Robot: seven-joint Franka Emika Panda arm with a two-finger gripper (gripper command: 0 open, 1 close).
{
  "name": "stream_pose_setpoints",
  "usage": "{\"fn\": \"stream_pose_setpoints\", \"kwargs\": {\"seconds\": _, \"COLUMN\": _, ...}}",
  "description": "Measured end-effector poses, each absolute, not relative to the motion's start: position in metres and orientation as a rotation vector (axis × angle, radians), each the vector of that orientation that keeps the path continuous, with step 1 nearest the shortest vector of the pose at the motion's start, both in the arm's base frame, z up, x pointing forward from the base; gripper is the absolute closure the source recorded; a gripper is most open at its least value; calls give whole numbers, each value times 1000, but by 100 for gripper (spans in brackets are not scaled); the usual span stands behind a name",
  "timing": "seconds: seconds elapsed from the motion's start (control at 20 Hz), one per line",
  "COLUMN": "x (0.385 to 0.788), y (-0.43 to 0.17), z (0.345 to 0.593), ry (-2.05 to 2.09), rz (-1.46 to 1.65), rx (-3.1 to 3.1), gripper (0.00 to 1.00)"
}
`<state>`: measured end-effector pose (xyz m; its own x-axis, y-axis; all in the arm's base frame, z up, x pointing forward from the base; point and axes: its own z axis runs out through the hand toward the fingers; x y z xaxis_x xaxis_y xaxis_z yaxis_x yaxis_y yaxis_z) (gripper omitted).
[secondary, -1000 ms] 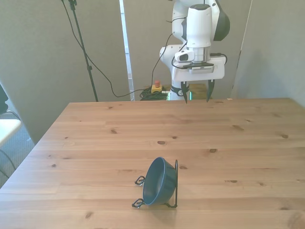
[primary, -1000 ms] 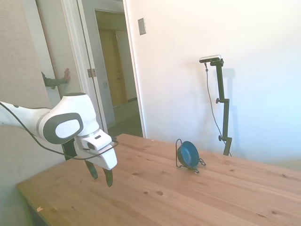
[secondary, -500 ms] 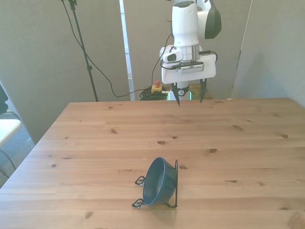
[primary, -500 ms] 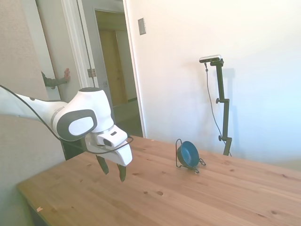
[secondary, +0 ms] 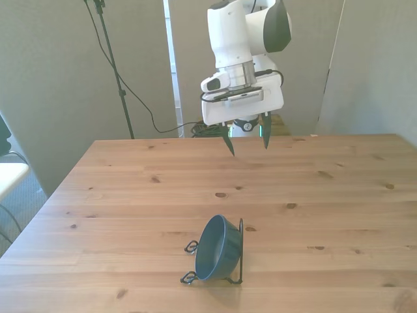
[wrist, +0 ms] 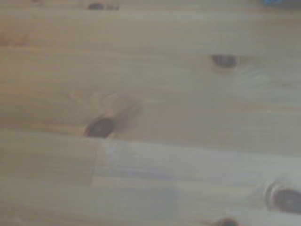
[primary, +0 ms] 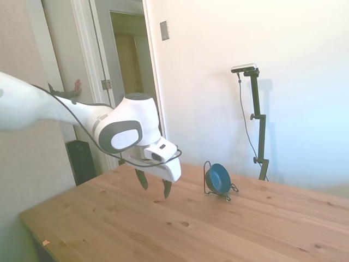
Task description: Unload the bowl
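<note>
On the table (secondary: pixel 339 195), toward its near edge in the front view, one dark teal bowl (secondary: pixel 216 249) sits tipped on its side in one black wire stand (secondary: pixel 240 254). Nothing looks unloaded yet, I'd say. One pincer (secondary: pixel 247 139) hangs released and empty, well apart from the bowl; approach, grasp and lift-out remain.

We see that the tool (primary: pixel 154 187) (secondary: pixel 247 139) has travelled out over the worktop (secondary: pixel 130 195) and now hangs nearer the bowl (primary: pixel 219 178) (secondary: pixel 217 249) than a second ago, its fingers apart, with the arm stretched further.
</note>
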<state>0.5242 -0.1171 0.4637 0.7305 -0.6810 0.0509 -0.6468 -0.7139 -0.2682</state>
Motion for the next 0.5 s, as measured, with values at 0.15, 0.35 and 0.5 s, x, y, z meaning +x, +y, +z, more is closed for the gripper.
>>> {"fn": "stream_pose_setpoints", "kwargs": {"seconds": 0.15, "x": 553, "y": -136, "z": 458, "ry": 1086, "rz": -216, "rx": -2700, "gripper": 0}}
{"fn": "stream_pose_setpoints", "kwargs": {"seconds": 0.35, "x": 589, "y": -151, "z": 445, "ry": 1058, "rz": -206, "rx": -2691, "gripper": 0}}
{"fn": "stream_pose_setpoints", "kwargs": {"seconds": 0.5, "x": 606, "y": -165, "z": 446, "ry": 1000, "rz": -225, "rx": -2686, "gripper": 0}}
